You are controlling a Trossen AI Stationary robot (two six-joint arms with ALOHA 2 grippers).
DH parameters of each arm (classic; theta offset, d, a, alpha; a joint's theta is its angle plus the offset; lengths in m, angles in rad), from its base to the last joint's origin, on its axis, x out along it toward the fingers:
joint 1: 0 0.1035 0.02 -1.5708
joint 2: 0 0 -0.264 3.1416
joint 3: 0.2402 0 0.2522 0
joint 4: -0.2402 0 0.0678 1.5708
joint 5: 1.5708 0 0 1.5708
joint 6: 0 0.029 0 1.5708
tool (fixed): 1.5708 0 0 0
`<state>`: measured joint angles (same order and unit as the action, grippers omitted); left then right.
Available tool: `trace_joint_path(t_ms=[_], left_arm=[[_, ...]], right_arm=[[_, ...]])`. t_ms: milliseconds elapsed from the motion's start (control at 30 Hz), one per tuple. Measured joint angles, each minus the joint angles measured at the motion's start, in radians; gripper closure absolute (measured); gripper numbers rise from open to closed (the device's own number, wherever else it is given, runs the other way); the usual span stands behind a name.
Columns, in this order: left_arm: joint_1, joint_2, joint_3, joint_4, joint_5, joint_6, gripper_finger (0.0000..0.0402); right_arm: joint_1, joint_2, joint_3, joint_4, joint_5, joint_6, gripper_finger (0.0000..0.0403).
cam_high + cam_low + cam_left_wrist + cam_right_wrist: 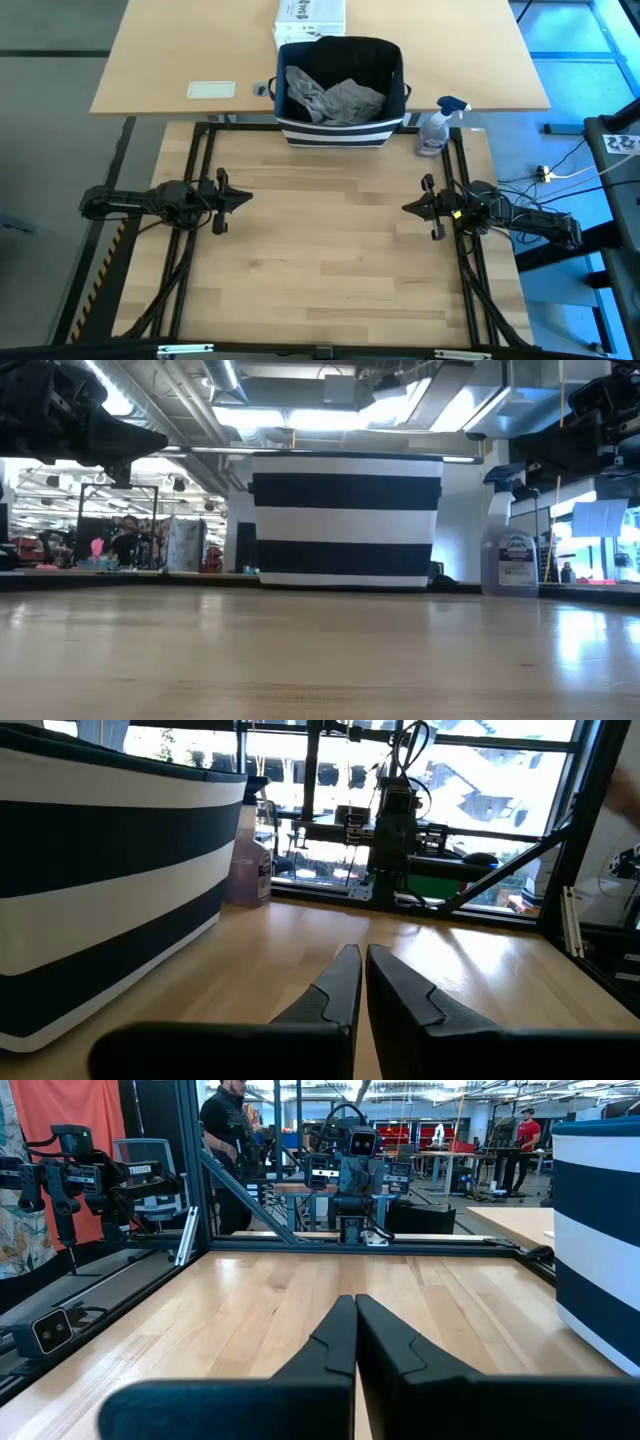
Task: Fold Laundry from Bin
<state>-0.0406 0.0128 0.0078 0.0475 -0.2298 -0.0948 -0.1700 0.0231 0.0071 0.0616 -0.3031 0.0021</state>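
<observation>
One spray bottle (436,128) beside bin (340,132)

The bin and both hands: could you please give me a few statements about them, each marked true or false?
1. The bin stands at the table's far edge with grey laundry inside. True.
2. The left hand is holding a garment. False: it is shut on nothing, over bare wood.
3. The right hand is shut and empty. True.
4. A spray bottle lies inside the bin. False: it stands upright on the table beside the bin.
5. A folded garment lies on the table. False: no cloth is on the table.
</observation>
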Motion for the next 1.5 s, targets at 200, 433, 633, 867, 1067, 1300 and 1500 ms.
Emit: trace_joint_path(t_ms=[200, 433, 633, 867, 1067, 1300, 1500], left_arm=[[0.000, 0.000, 0.000, 0.000, 0.000, 0.000, 0.0384], [0.000, 0.000, 0.000, 0.000, 0.000, 0.000, 0.0384], [0.000, 0.000, 0.000, 0.000, 0.000, 0.000, 0.0384], [0.000, 0.000, 0.000, 0.000, 0.000, 0.000, 0.0384], [0.000, 0.000, 0.003, -0.010, 0.009, 0.047, 0.0384], [0.000, 0.000, 0.003, -0.010, 0.007, 0.078, 0.0384], [0.000, 0.000, 0.003, -0.010, 0.007, 0.079, 0.0384]], right_arm=[[0.000, 0.000, 0.000, 0.000, 0.000, 0.000, 0.0400], [0.000, 0.000, 0.000, 0.000, 0.000, 0.000, 0.0400], [0.000, 0.000, 0.000, 0.000, 0.000, 0.000, 0.0400], [0.000, 0.000, 0.000, 0.000, 0.000, 0.000, 0.0400], [0.000, 0.000, 0.000, 0.009, -0.002, 0.000, 0.0400], [0.000, 0.000, 0.000, 0.238, 0.076, 0.015, 0.0400], [0.000, -0.001, 0.000, 0.483, 0.075, 0.047, 0.0400]])
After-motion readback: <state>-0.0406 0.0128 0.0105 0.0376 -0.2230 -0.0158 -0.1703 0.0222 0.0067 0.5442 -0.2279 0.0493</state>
